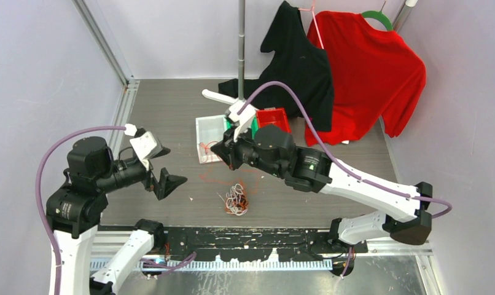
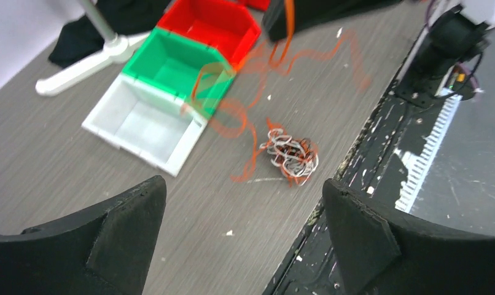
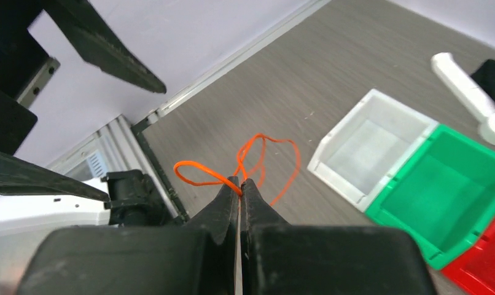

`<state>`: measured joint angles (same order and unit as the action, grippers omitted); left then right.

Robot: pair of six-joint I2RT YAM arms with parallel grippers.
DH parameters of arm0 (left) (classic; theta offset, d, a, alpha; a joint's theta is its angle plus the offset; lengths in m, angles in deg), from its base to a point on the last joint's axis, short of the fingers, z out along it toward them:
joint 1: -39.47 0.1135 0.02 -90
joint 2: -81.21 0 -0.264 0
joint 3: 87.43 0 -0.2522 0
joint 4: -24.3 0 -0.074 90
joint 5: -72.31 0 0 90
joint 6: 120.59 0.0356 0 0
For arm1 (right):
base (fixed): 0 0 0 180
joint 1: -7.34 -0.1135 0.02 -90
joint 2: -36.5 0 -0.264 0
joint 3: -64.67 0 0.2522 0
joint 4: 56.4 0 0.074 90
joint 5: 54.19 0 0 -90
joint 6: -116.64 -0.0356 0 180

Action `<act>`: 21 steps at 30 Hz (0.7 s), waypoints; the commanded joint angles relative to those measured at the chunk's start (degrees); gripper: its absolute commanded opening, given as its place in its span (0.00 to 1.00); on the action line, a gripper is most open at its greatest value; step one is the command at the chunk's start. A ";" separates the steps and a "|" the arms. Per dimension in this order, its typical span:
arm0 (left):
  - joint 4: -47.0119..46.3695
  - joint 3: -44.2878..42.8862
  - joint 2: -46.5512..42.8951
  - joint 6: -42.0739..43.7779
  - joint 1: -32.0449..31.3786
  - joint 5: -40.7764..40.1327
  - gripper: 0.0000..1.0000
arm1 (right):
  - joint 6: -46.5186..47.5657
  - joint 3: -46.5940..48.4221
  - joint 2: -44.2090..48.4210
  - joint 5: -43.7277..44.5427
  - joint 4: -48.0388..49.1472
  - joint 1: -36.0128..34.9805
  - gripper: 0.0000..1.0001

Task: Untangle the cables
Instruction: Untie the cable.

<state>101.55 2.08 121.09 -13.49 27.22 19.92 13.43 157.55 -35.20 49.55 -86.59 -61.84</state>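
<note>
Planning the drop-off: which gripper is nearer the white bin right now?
Right. The right gripper, jaws shut on an orange cable, hangs at the white bin's near edge; the left gripper, jaws open, is well off to the bin's left.

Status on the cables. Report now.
Left tool open, empty. Right tool shut on orange cable, raised above table. Tangle lies near front edge. Bins behind, not blocking.

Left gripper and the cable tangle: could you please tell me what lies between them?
A loose orange strand crosses otherwise bare table, shown in the left wrist view.
</note>
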 commanded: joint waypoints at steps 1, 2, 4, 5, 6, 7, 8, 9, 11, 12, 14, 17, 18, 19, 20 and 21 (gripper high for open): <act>-4.20 -4.88 2.89 -0.43 0.21 9.13 0.97 | -2.72 5.06 -2.71 -7.54 -1.68 -0.05 0.01; -4.72 -5.05 3.29 -0.45 0.23 9.52 0.97 | -3.09 5.68 -3.33 -8.00 -1.95 -0.19 0.01; -6.29 -4.84 3.40 -1.48 0.21 10.93 0.96 | -3.36 6.73 -4.53 -8.13 -2.71 -0.60 0.01; -7.21 -4.50 3.41 -2.68 0.25 11.87 0.96 | -3.36 7.14 -5.03 -8.16 -2.84 -0.82 0.01; -8.32 -4.02 3.51 -4.32 0.23 12.63 0.96 | -3.39 7.34 -5.43 -8.19 -2.86 -1.04 0.01; -9.17 -3.67 3.66 -5.86 0.21 13.52 0.95 | -3.54 7.56 -6.06 -8.32 -2.89 -1.20 0.01; -9.78 -3.30 3.75 -6.96 0.21 14.30 0.95 | -3.82 7.75 -6.34 -8.53 -2.80 -1.44 0.01; -10.09 -2.83 3.87 -7.43 0.25 15.02 0.94 | -4.19 7.92 -6.73 -8.76 -2.56 -1.54 0.01; -10.90 -1.40 3.76 -8.47 0.25 15.76 0.91 | -4.83 8.25 -7.40 -9.40 -1.82 -1.69 0.01; -11.03 -1.08 3.80 -8.73 0.22 15.97 0.90 | -5.03 8.56 -7.86 -9.57 -1.63 -1.80 0.01; -11.56 -0.70 4.04 -10.12 0.21 16.09 0.86 | -5.22 9.76 -9.06 -9.69 -1.80 -2.14 0.01; -12.11 -0.34 4.37 -11.76 0.22 16.28 0.78 | -5.48 10.75 -10.47 -9.94 -1.43 -2.67 0.01; -12.15 -0.14 4.37 -11.88 0.21 16.16 0.74 | -5.59 10.87 -10.84 -9.98 -1.40 -2.91 0.01; -12.15 0.09 4.41 -11.80 0.26 15.61 0.69 | -5.60 10.89 -11.05 -9.96 -1.35 -3.01 0.01; -11.91 0.35 4.37 -11.50 0.26 14.74 0.63 | -5.67 10.77 -11.09 -9.96 -1.25 -3.10 0.01; -11.75 0.68 4.34 -11.01 0.22 13.85 0.58 | -5.89 10.46 -11.09 -9.96 -0.98 -3.16 0.01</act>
<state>93.37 2.10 125.37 -23.26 27.22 34.06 8.47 165.55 -46.37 40.50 -90.72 -64.27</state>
